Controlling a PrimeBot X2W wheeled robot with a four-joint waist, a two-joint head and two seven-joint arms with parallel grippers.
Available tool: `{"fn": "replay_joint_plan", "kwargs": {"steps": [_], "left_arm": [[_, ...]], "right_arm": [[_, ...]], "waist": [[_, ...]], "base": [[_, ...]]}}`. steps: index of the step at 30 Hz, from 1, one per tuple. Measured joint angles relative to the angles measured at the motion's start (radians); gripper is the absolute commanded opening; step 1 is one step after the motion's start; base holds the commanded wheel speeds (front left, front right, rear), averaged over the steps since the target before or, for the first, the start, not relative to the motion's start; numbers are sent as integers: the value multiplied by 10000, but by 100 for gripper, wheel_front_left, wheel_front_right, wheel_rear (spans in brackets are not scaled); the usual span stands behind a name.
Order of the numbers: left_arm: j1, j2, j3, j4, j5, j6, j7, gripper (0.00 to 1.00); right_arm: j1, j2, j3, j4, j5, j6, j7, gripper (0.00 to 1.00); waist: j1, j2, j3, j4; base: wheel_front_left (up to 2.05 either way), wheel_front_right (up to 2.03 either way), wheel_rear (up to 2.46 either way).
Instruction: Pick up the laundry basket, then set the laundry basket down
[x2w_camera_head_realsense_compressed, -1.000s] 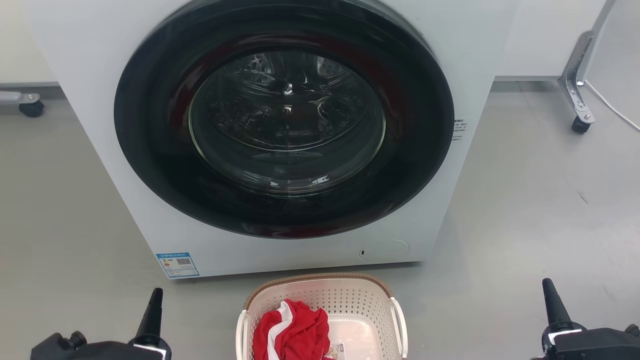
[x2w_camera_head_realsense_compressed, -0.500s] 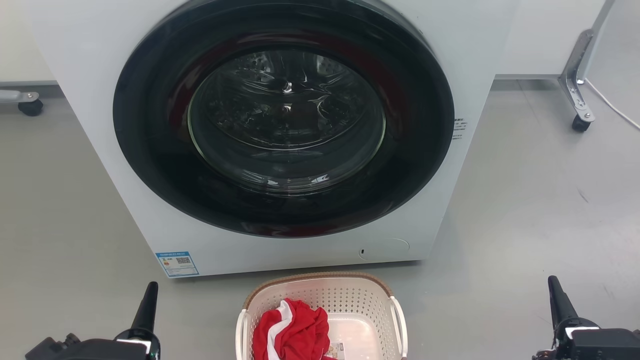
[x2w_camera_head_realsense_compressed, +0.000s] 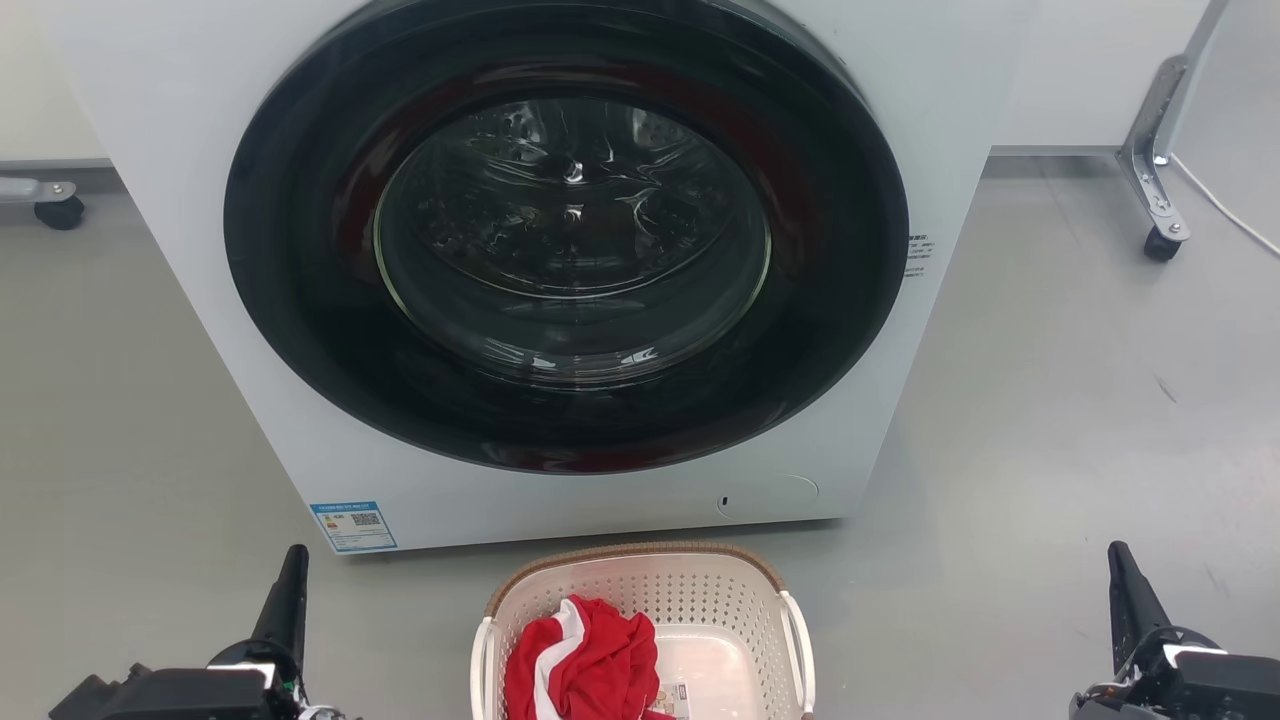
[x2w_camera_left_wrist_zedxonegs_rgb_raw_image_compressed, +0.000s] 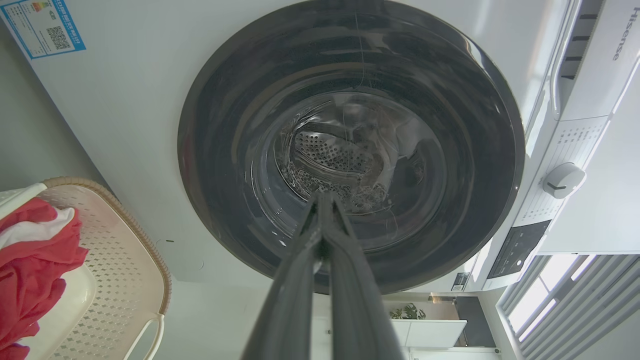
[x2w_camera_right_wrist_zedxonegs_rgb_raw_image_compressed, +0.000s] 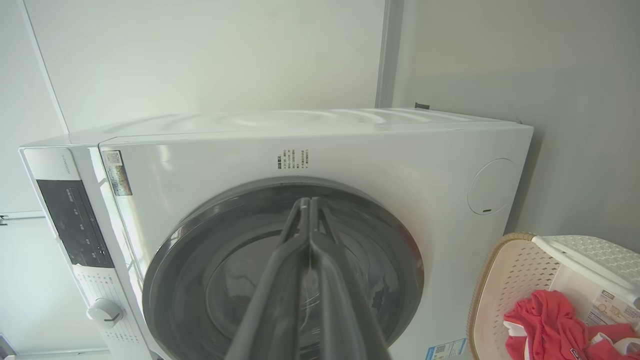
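Observation:
The laundry basket (x2w_camera_head_realsense_compressed: 700, 595) stands on the floor at the bottom middle of the head view, just in front of the washing machine. It is cream-white and perforated, with a brown woven-look rim and a white handle on each side. A red and white garment (x2w_camera_head_realsense_compressed: 585, 665) lies inside it. My left gripper (x2w_camera_head_realsense_compressed: 292, 565) is at the lower left, well to the left of the basket, its fingers pressed together and holding nothing. At the lower right, apart from the basket, my right gripper (x2w_camera_head_realsense_compressed: 1120, 565) is likewise shut and empty. The basket (x2w_camera_left_wrist_zedxonegs_rgb_raw_image_compressed: 115, 280) also appears at the left wrist view's edge, and the basket (x2w_camera_right_wrist_zedxonegs_rgb_raw_image_compressed: 515, 280) shows in the right wrist view.
A white front-loading washing machine (x2w_camera_head_realsense_compressed: 300, 400) with a shut dark round door (x2w_camera_head_realsense_compressed: 565, 230) rises right behind the basket. A caster leg (x2w_camera_head_realsense_compressed: 1160, 215) stands at the far right, another caster (x2w_camera_head_realsense_compressed: 55, 210) at the far left. Grey floor (x2w_camera_head_realsense_compressed: 1050, 420) lies open on both sides.
Both grippers have slid slightly higher and outward in the head view, the left to the left and the right to the right. The basket has not moved.

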Motion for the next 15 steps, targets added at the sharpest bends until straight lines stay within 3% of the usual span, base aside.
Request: {"fn": "replay_joint_plan", "kwargs": {"steps": [15], "left_arm": [[-5, -8, 12, 13, -105, 0, 0, 0]], "right_arm": [[-66, 12, -8, 8, 2, 23, 0, 0]], "waist": [[0, 0, 0, 0]], "base": [[0, 0, 0]]}}
